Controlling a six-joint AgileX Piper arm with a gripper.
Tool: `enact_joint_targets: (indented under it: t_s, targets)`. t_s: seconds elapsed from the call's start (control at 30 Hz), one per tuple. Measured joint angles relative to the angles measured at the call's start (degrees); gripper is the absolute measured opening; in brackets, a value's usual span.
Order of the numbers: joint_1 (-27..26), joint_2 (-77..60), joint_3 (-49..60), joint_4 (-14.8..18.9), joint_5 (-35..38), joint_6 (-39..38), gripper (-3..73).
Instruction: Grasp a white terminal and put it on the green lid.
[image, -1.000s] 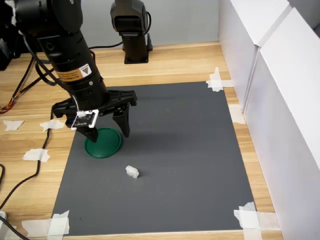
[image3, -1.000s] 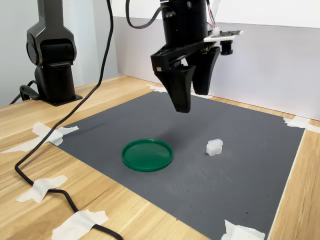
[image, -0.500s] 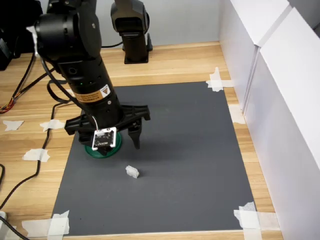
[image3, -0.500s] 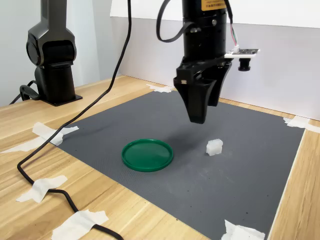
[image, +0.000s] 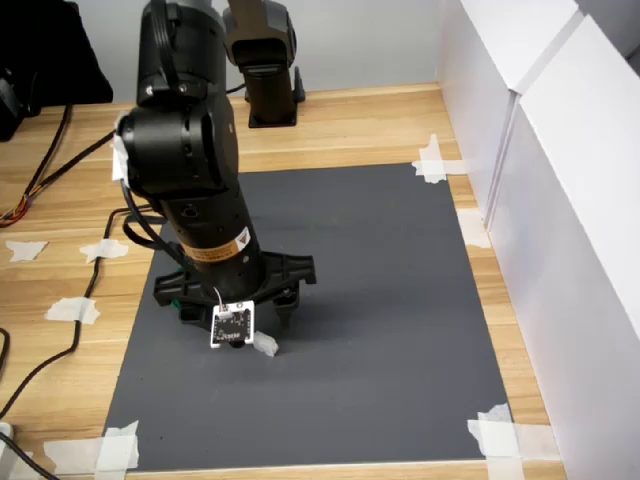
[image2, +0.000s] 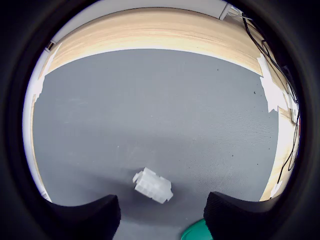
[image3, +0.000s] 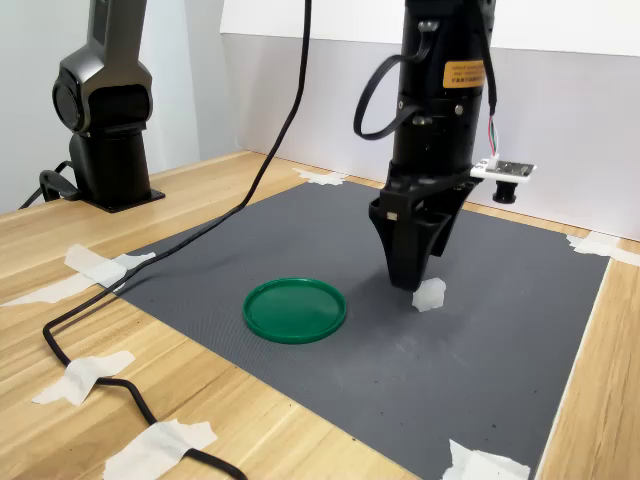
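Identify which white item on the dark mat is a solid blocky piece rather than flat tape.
The white terminal beneath the gripper: a raised, blocky piece lying mid-mat, while the tape scraps lie flat at the mat's corners.

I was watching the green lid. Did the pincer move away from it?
Yes. In the second exterior view the pincer moved right and down, off the green lid, toward the white terminal.

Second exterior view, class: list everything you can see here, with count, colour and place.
white terminal: one, white, on the mat beside the gripper tips.
green lid: one, dark green, on the mat, at the terminal's left in the second exterior view.
mat: one, dark grey, taped to the wooden table.
tape scraps: several, white, at the mat's edges.
second arm base: one, black, far left.
gripper: one, black, open, low over the terminal.
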Motion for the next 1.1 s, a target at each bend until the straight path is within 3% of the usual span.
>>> enact_joint_targets:
  t_s: [0.43,0.57,0.67,0.9,1.1]
  targets:
    - [0.0,4.3,-3.0,0.0,-1.1,0.0,70.9]
    - [0.0,4.9,-3.0,0.0,-1.1,0.0,67.1]
    - [0.0,5.0,-3.0,0.4,-1.0,0.0,60.0]
    - [0.0,5.1,-3.1,1.2,-1.0,0.4,28.6]
    - [0.0,5.1,-3.2,1.2,-0.8,0.9,27.3]
